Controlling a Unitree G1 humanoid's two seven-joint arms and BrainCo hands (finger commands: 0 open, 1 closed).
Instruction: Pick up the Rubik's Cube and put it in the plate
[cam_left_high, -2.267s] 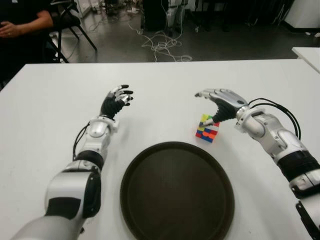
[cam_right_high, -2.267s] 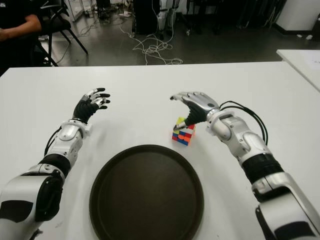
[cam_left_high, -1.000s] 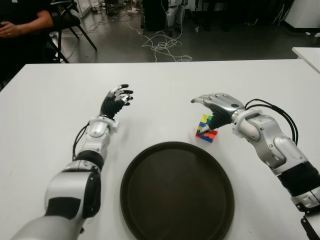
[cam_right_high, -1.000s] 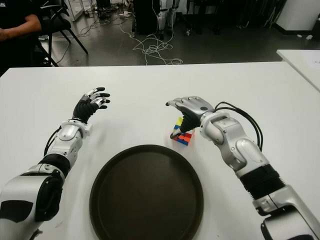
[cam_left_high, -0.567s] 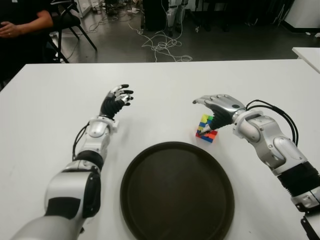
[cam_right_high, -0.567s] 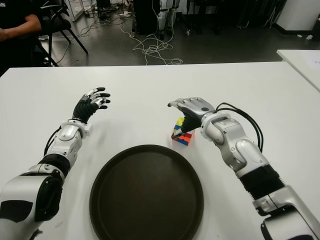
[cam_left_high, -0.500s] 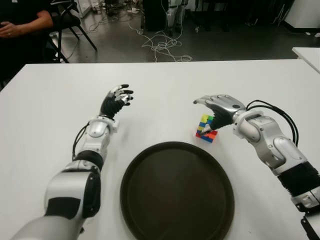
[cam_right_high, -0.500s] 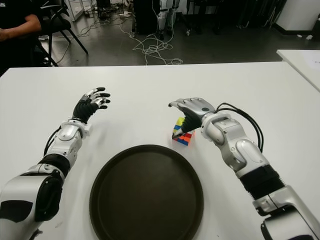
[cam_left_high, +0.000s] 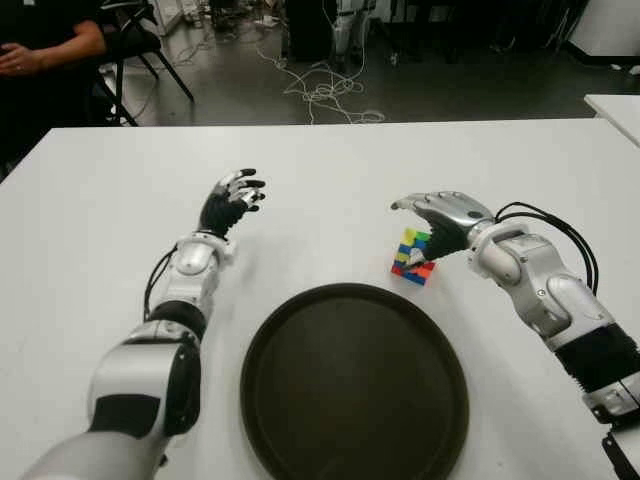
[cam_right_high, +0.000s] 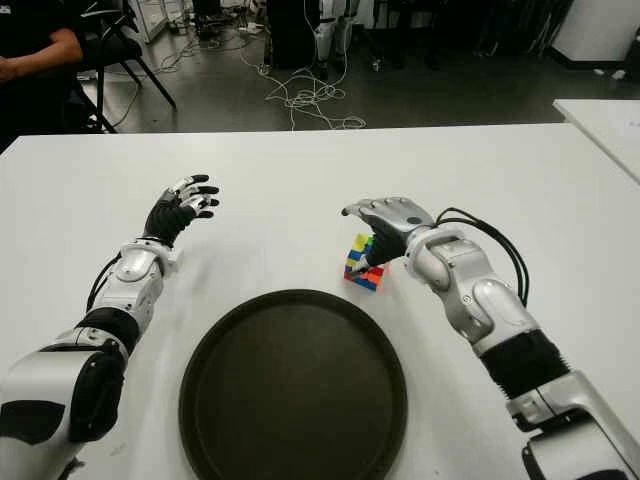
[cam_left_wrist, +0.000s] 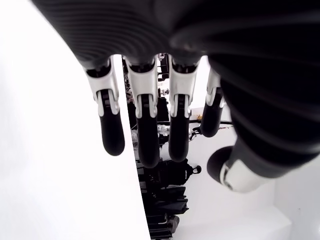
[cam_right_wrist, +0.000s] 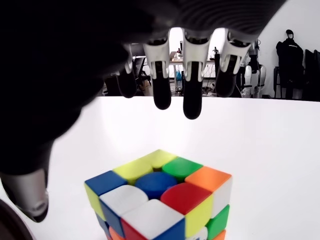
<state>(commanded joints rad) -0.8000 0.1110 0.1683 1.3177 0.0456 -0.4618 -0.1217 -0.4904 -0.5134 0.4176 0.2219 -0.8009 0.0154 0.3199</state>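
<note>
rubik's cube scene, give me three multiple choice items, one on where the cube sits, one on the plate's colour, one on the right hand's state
1. Where is the Rubik's Cube?
A. in the middle of the plate
B. on the white table, just past the plate's far rim
C. held in the left hand

2. What colour is the plate?
A. dark brown
B. white
C. bright red

3. What is the state of the right hand?
A. open, fingers held over the cube without gripping it
B. clenched in a fist on the plate
C. lifting the cube high above the table

Answers:
1 B: the cube stands on bare table beyond the plate's far edge.
2 A: the round plate is dark brown and holds nothing.
3 A: the right wrist view shows the fingers extended above the cube, not closed on it.
</note>
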